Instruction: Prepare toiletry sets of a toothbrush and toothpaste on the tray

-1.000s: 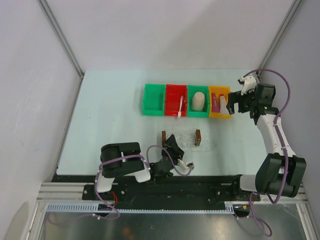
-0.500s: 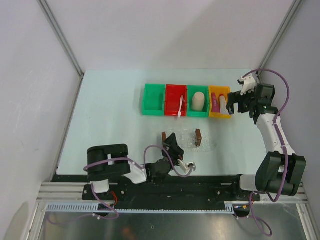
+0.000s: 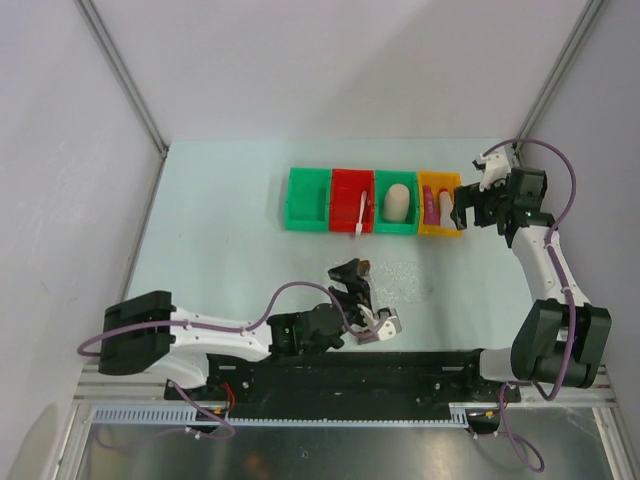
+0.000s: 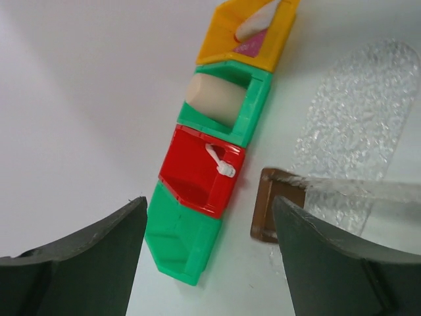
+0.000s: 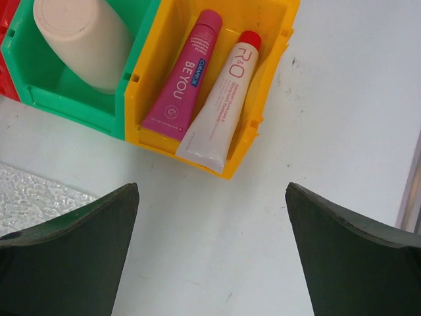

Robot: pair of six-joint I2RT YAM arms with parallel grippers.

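Note:
The white toothbrush (image 3: pixel 360 214) lies in the red bin (image 3: pixel 345 190), its end over the near rim; it also shows in the left wrist view (image 4: pixel 220 162). The magenta toothpaste (image 5: pixel 181 78) lies in the yellow bin (image 5: pixel 268 79) beside a white, red-capped tube (image 5: pixel 223 105). The clear bumpy tray (image 4: pixel 360 118) lies in front of the bins. One brown handle (image 4: pixel 268 205) sits next to my left gripper's right finger. The other handle is hidden. My left gripper (image 3: pixel 352 276) is open at the tray's left end. My right gripper (image 3: pixel 462 210) is open and empty over the table, at the right edge of the yellow bin.
Four bins stand in a row at the back: an empty green bin (image 3: pixel 306 198), the red one, a green bin with a beige cup (image 3: pixel 397 201), then the yellow bin (image 3: pixel 446 186). The enclosure's walls close in the table's far and side edges.
My left arm has swung, its base link turning far left, with the gripper staying at the tray. The tray's right handle no longer shows from above. The right arm has barely moved.

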